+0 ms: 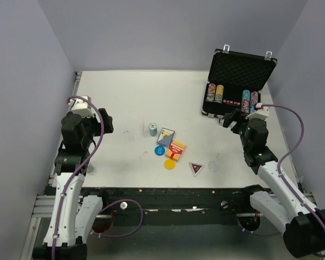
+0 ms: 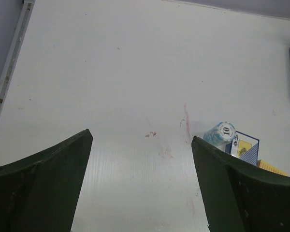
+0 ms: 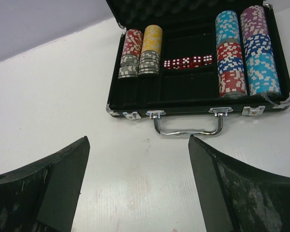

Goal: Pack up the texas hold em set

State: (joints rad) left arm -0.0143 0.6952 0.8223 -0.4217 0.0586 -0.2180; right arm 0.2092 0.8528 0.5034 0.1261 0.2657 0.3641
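The black briefcase [image 1: 241,67] stands open at the far right, lid up, with rows of coloured chips [image 1: 249,100] at both ends of its tray. In the right wrist view the briefcase [image 3: 186,89] shows chip rows [image 3: 230,55], red dice [image 3: 188,62] and a silver handle [image 3: 188,127]. Loose on the table are a pale blue chip stack [image 1: 152,128], a blue card deck [image 1: 166,136], an orange card deck [image 1: 176,150], a blue disc [image 1: 159,150], a yellow disc [image 1: 169,163], a triangular button [image 1: 196,168] and a clear disc [image 1: 214,166]. My left gripper [image 1: 105,122] is open and empty, left of the loose pieces. My right gripper [image 1: 231,117] is open and empty, just in front of the case.
The left wrist view has the left gripper [image 2: 141,135] over bare table, with the chip stack [image 2: 221,133] and blue deck [image 2: 244,148] by its right finger. The right gripper [image 3: 138,137] frames bare table before the handle. Grey walls enclose the table on three sides.
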